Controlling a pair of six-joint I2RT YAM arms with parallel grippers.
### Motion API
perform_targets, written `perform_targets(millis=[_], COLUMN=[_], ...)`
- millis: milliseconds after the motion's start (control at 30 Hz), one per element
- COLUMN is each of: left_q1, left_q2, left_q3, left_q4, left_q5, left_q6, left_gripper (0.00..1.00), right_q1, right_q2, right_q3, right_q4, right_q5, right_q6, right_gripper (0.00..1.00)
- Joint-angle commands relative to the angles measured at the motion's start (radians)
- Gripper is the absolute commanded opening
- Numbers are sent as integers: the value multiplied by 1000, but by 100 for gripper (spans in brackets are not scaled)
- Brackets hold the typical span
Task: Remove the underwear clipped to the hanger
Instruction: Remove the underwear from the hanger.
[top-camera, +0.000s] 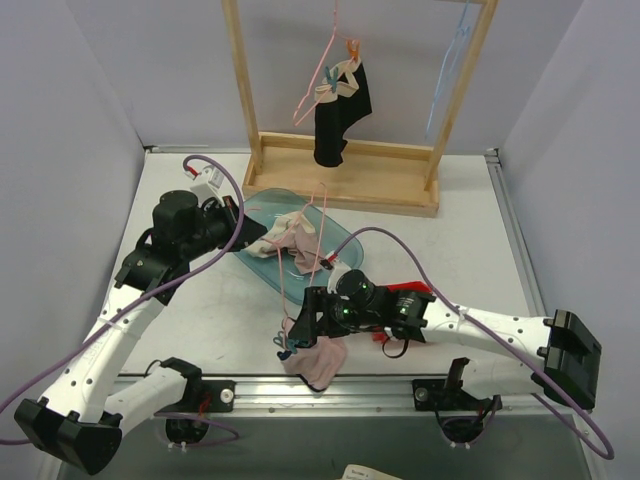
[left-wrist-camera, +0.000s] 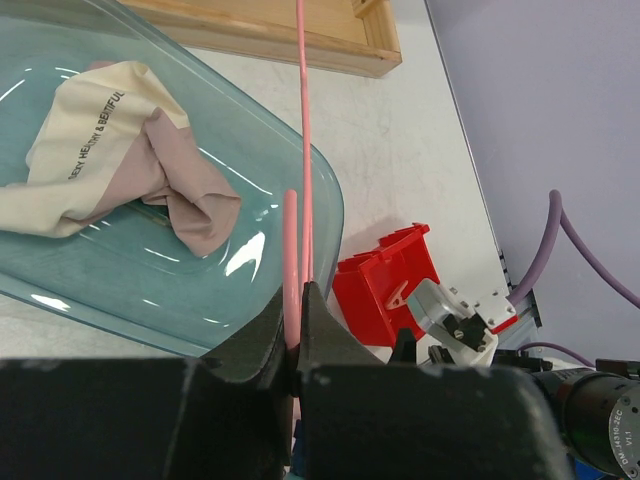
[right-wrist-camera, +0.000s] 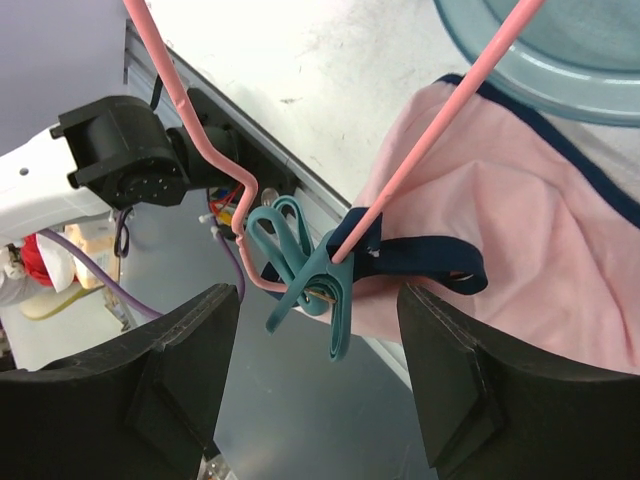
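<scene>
My left gripper (top-camera: 243, 232) (left-wrist-camera: 295, 345) is shut on the wire of a pink hanger (left-wrist-camera: 302, 150) (right-wrist-camera: 190, 110) that slants over a teal tray (top-camera: 345, 240). A pale pink, dark-trimmed underwear (top-camera: 318, 362) (right-wrist-camera: 500, 200) hangs from the hanger's low end at the table's near edge, held by a teal clothespin (right-wrist-camera: 325, 285). My right gripper (top-camera: 295, 327) (right-wrist-camera: 320, 300) is open, with its jaws on either side of that clothespin and not touching it. Pale beige and pink underwear (top-camera: 290, 240) (left-wrist-camera: 120, 150) lies in the tray. A black underwear (top-camera: 340, 115) hangs clipped to a second pink hanger (top-camera: 325, 60) on the rack.
A wooden rack (top-camera: 345, 185) stands at the back, with a pale blue hanger (top-camera: 450, 60) on its right side. A red bin (left-wrist-camera: 385, 285) sits by the right arm. Purple cables loop over both arms. Grey walls close in the table on both sides.
</scene>
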Motion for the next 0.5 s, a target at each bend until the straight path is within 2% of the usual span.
perform_targets(millis=[0, 133, 233, 467], left_q1=[-5, -5, -5, -5], left_q2=[-5, -5, -3, -5], left_q3=[4, 2, 2, 7], left_q4=[53, 53, 56, 61], left_q5=[2, 0, 0, 10], left_q6=[7, 7, 7, -1], left_gripper=[3, 3, 3, 3], right_q1=[18, 26, 29, 31], right_q2=[13, 10, 16, 38], right_q3=[2, -7, -12, -21], right_q4=[31, 31, 33, 40], right_q5=[-41, -53, -58, -62], right_q6=[20, 29, 32, 30], right_gripper=[65, 65, 59, 53])
